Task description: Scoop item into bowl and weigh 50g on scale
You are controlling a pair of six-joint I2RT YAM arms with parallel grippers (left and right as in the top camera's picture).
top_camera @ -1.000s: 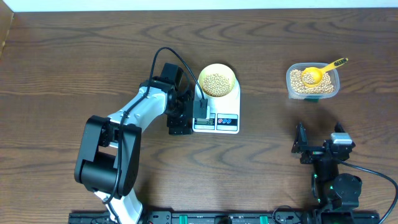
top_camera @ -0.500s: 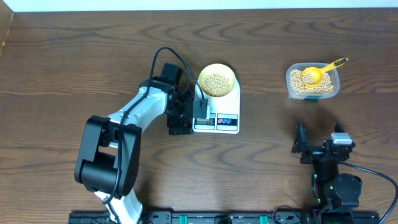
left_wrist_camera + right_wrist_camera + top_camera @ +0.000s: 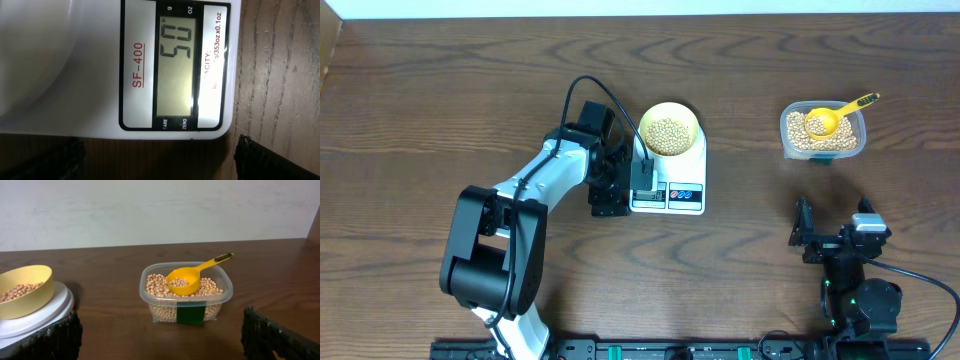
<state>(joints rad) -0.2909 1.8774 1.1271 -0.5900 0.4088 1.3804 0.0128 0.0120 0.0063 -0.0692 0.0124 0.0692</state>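
Observation:
The white scale point(image 3: 684, 168) lies at mid-table with the pale-yellow bowl point(image 3: 669, 110) standing on it, holding tan beans point(image 3: 668, 134). My left gripper point(image 3: 623, 188) hovers open at the scale's left edge, by the display. In the left wrist view the scale's display point(image 3: 176, 65) reads 50, and the left gripper point(image 3: 160, 160) has only wood between its fingers. My right gripper point(image 3: 834, 222) hovers open near the front right, nothing in it. The right wrist view has the right gripper point(image 3: 162, 335) facing the tub, with the bowl point(image 3: 27, 302) and scale point(image 3: 45, 312) at the left.
A clear plastic tub point(image 3: 823, 150) of beans stands at the back right, with a yellow long-handled scoop point(image 3: 832, 115) lying in it, some beans in its cup. The right wrist view shows the tub point(image 3: 186, 310), the scoop point(image 3: 187, 280), and a wall behind.

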